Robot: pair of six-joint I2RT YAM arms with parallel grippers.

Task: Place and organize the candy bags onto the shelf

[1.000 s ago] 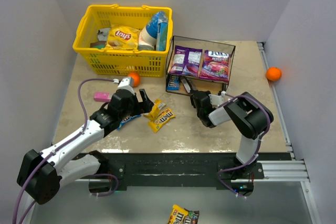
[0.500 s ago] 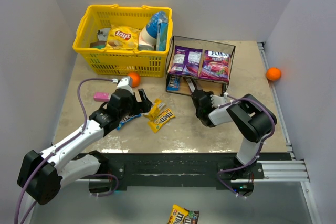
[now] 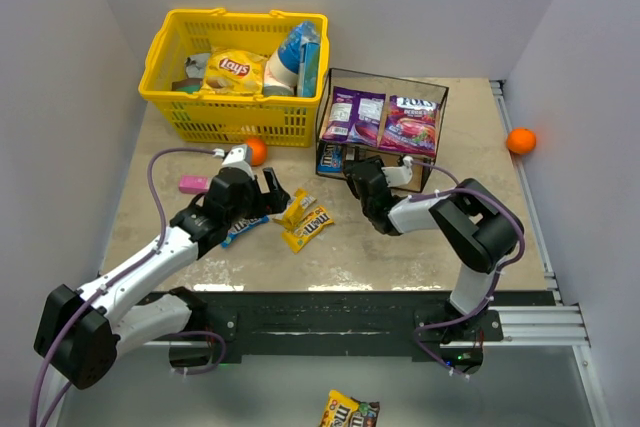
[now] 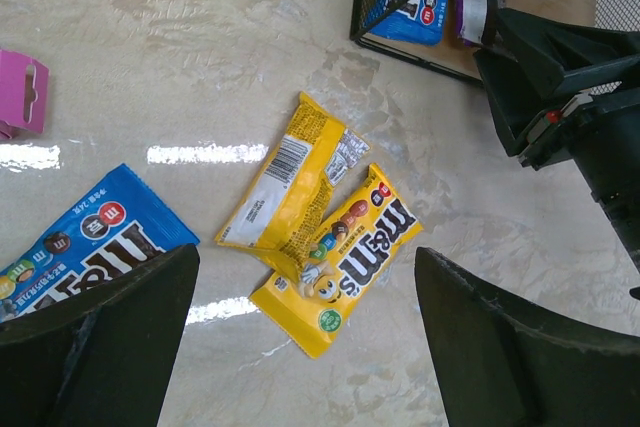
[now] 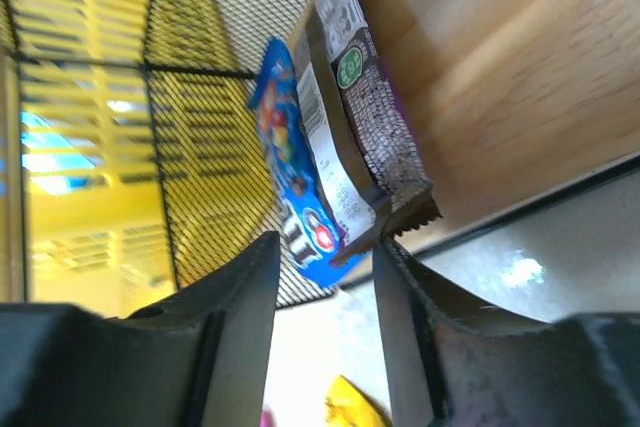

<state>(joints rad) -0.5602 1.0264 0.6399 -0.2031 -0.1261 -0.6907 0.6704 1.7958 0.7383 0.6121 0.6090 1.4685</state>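
Beige table (image 3: 420,257); both wrist views show brown packet (image 5: 372,122).

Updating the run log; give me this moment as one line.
left gripper: open above two yellow packets | right gripper: open, fingers at brown packet in shelf lower tier | purple bags: top tier

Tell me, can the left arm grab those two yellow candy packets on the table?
Probably yes. The left tool hangs open right above the yellow packets, and nothing covers them.
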